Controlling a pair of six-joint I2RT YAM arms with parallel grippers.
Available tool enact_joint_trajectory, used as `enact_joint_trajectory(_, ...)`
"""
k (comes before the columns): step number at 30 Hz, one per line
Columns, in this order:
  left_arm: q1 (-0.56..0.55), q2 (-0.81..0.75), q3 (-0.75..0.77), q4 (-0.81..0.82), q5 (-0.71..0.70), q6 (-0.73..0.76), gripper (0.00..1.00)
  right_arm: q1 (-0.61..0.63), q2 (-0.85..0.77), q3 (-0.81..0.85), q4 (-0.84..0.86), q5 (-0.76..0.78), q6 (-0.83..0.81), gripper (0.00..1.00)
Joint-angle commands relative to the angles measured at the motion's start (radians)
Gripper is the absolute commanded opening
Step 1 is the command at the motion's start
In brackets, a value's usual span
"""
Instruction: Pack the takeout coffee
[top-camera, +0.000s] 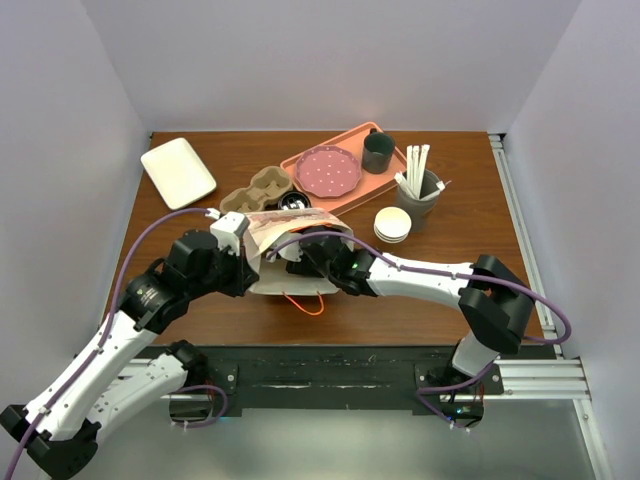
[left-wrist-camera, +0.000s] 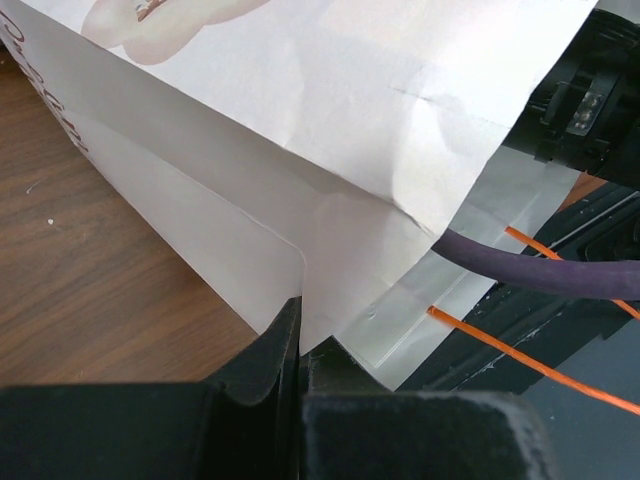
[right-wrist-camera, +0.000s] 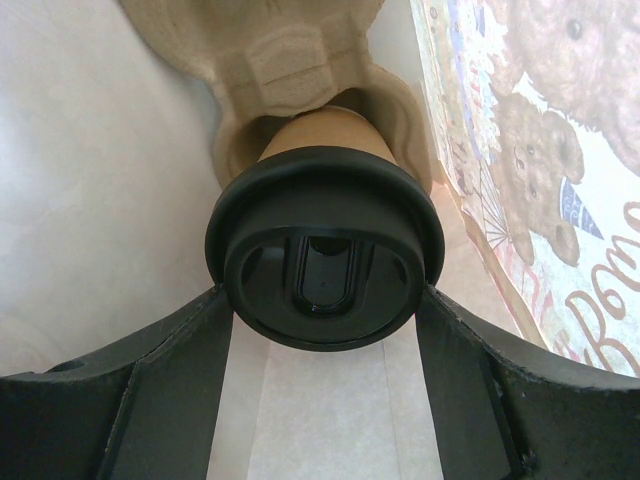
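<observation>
Brown cup (right-wrist-camera: 325, 128), black lid (right-wrist-camera: 322, 255), white bear-print bag (right-wrist-camera: 560, 200), orange handle (left-wrist-camera: 530, 359), pink dotted plate (top-camera: 328, 171)

Wooden table (top-camera: 440, 290) | white dish (top-camera: 178, 172) | pink tray (top-camera: 365, 186) | pulp carrier (top-camera: 262, 187) | paper bag (top-camera: 284, 281) | disc stack (top-camera: 392, 224)

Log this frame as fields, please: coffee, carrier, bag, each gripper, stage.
coffee: brown cup with black lid on, seated in a carrier cell
carrier: pulp, with white paper on one side and the printed panel on the other
bag: printed paper, orange handles toward the arms
left gripper: shut on the bag's edge
right gripper: shut on the coffee at its lid
stage: coffee seemingly inside the bag, not yet released
</observation>
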Motion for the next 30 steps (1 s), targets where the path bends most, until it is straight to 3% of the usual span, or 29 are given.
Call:
enact_joint_trajectory(1, -0.005, -0.017, -0.003, 0.014, 0.052, -0.043, 0.0, -0.025, 0.012, -0.015, 0.045, -0.007, 0.009, 0.29)
enact_joint_trajectory(4, -0.005, -0.013, -0.002, 0.022, 0.053, -0.048, 0.0, -0.025, 0.007, -0.008, 0.031, -0.002, 0.012, 0.44)
enact_joint_trajectory(16, -0.005, 0.062, 0.096, 0.022, 0.068, -0.026, 0.0, -0.028, -0.055, 0.105, -0.176, -0.034, 0.062, 0.81)
enact_joint_trajectory(30, -0.003, 0.078, 0.144, 0.031, 0.116, -0.061, 0.0, -0.028, -0.154, 0.14, -0.363, -0.051, 0.125, 0.96)
